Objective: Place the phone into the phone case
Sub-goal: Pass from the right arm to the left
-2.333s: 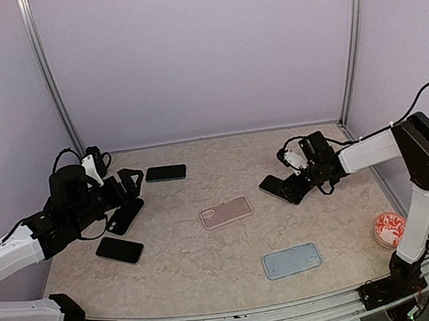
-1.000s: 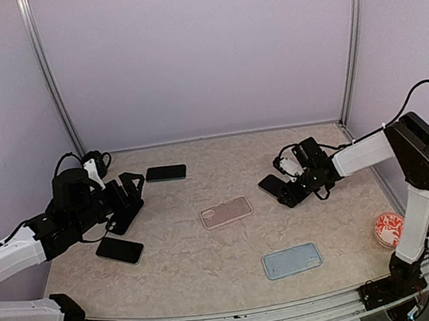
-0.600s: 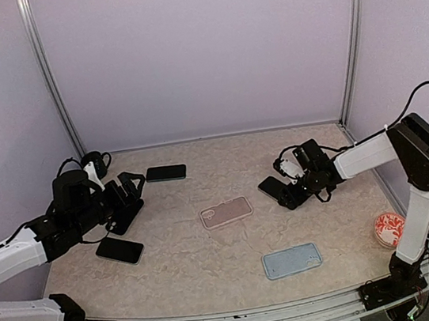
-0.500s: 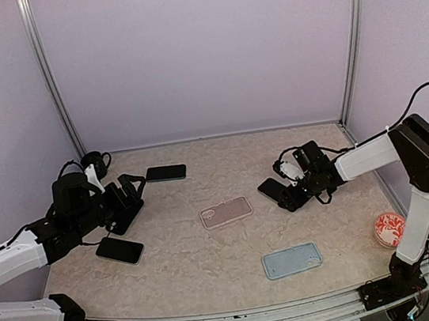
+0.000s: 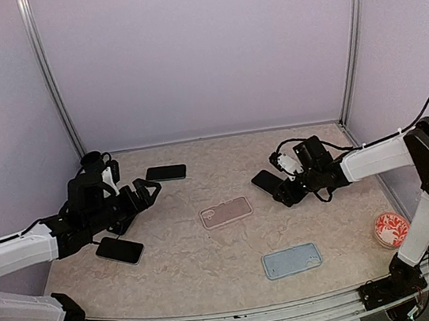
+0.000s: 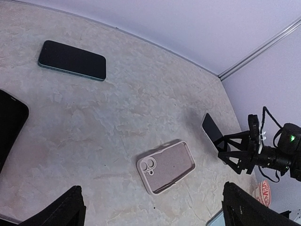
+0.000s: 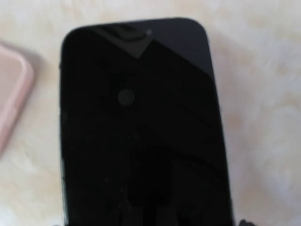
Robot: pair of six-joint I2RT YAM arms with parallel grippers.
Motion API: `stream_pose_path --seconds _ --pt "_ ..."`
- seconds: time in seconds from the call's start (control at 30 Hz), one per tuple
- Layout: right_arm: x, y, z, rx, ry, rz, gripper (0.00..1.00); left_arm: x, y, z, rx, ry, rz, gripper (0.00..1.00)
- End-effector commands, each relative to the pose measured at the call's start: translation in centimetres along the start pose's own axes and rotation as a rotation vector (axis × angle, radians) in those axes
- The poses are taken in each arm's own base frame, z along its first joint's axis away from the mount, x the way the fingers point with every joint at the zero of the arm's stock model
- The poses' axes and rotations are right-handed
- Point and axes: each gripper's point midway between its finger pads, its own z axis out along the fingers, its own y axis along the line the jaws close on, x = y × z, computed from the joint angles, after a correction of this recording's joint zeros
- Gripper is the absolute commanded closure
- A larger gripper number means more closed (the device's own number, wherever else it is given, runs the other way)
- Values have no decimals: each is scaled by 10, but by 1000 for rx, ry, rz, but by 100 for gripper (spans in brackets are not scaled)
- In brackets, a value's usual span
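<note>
Two of my arms reach over the table (image 5: 215,276). Farthest left, a dark phone (image 5: 119,250) lies flat near my left arm, and part of another dark slab (image 6: 9,125) is cut off at the left edge of my left wrist view. My left gripper (image 5: 141,196) hangs over the table with its fingers spread and nothing between them; my wrist camera shows only their two black tips (image 6: 70,207) at the bottom corners. Behind it a third dark phone (image 5: 166,172) lies flat near the back wall.

At the middle sits the case (image 5: 226,211), pink, open side up, with its camera cut-out toward the left end and nothing inside it. Nearer the front edge lies a pale blue case (image 5: 292,260).

Right of centre, my right gripper (image 5: 286,189) is clenched on the phone (image 5: 267,181), holding it by its near end so that it sits tilted, just right of the pink case and apart from it. In my right wrist view the phone's glossy black face fills nearly everything, my own fingers hidden beneath it; a sliver of pink rim shows at the left edge. It seems lifted off the table, though I cannot be sure. Far right, a red and white round thing (image 5: 389,228) sits by the arm's base.
</note>
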Motion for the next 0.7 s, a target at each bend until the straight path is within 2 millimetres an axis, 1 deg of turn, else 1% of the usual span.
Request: stream_pose_path --seconds 0.0,0.1,0.2,0.37,0.47,0.67 --pt "-39 7 -19 -6 -153 -18 44 -3 -23 8 88 8 12 1" --pt "-47 14 -25 -21 -189 -35 45 2 -33 14 144 29 9 1" --pt "-57 25 -34 -43 -236 -59 45 9 -41 25 183 58 11 1" --pt "-70 50 -45 -86 -299 -104 45 22 -57 45 261 124 15 1" --pt "-73 66 -49 -106 -320 -127 45 28 -69 55 326 156 18 1" --pt "-81 96 -57 -140 -374 -174 45 40 -92 69 451 219 18 2"
